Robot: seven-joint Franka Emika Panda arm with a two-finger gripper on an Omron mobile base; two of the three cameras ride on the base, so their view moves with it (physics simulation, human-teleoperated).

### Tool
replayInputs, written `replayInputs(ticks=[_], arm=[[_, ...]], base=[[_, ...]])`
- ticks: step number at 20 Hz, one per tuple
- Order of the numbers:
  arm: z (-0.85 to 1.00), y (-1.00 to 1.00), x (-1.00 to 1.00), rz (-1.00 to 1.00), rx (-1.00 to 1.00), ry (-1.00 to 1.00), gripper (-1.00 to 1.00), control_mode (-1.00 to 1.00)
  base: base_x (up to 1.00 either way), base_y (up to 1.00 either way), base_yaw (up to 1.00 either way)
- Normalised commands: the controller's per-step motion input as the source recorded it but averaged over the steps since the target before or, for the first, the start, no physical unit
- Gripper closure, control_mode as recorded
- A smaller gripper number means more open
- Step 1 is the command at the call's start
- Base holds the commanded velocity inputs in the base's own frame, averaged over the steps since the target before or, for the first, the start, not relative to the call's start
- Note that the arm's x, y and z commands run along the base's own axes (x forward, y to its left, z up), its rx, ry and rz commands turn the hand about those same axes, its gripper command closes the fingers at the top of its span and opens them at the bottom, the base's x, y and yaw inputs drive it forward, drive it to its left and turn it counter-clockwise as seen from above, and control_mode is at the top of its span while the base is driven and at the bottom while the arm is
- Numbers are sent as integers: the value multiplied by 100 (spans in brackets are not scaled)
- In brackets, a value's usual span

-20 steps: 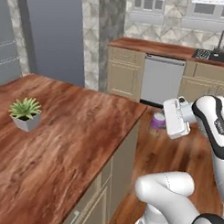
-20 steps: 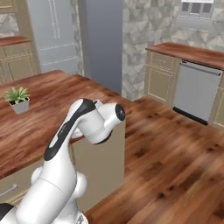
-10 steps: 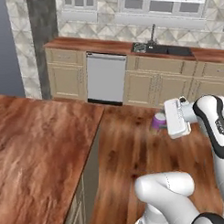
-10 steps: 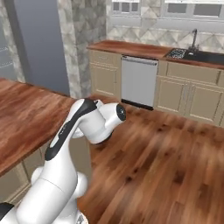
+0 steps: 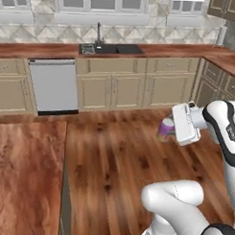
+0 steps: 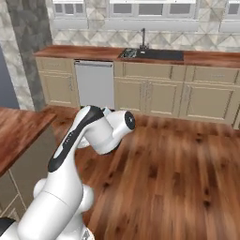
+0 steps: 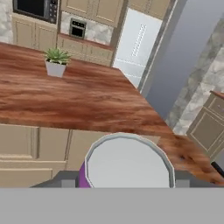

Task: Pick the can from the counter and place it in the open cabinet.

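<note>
Kitchen, wood floor (image 5: pixel 113 157); pincer (image 5: pixel 172 131) clamped round purple can (image 5: pixel 165 127); no readable label

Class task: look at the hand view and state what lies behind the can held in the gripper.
Behind the can stretches the counter, bearing a small potted plant. The can's silver top covers the counter edge directly behind it.

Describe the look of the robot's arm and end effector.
The arm is glossy white, built of rounded tubular segments with dark grey joint bands and caps. The end effector ends a boxy white hand. No cables are visible.
</note>
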Motion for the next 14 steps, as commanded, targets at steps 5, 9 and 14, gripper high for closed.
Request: replayInputs(ticks=[5, 9, 14], arm=[[0, 0, 0, 0, 0, 0, 100, 100], [0, 0, 0, 0, 0, 0, 100, 100], [0, 0, 0, 0, 0, 0, 100, 100]], base=[[-14, 4, -52], [-12, 1, -52], [-13, 0, -52]])
